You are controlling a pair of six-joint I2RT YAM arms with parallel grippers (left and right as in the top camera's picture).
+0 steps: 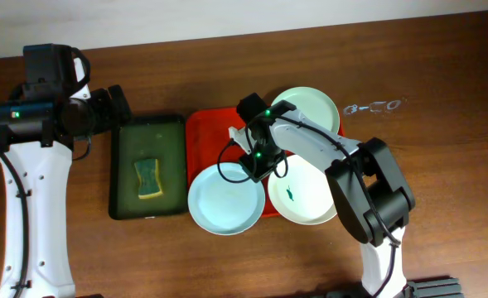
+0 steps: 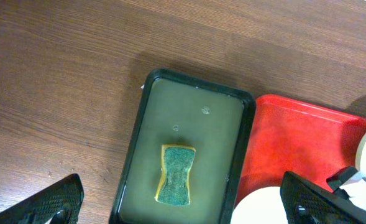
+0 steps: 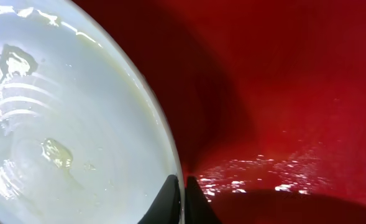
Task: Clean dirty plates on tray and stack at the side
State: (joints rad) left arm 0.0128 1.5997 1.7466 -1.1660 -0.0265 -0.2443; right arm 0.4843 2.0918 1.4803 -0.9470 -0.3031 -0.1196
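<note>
Pinching the wet rim of the plate (image 1: pixel 225 201) at the tray's (image 1: pixel 213 136) near-left corner, the right fingers (image 3: pixel 198 202) sat nearly pressed together, the left fingers (image 2: pixel 52 202) spread, and so thin, slick a hold could slip on lifting.

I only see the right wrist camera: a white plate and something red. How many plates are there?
Observer: Three: the gripped plate, a back plate and a smeared plate.
Operator: Is any dirty?
Observer: The smeared plate shows a green smear at its centre.
Operator: Where's the sponge?
Observer: The sponge lies in the green tray, left of the red tray.
</note>
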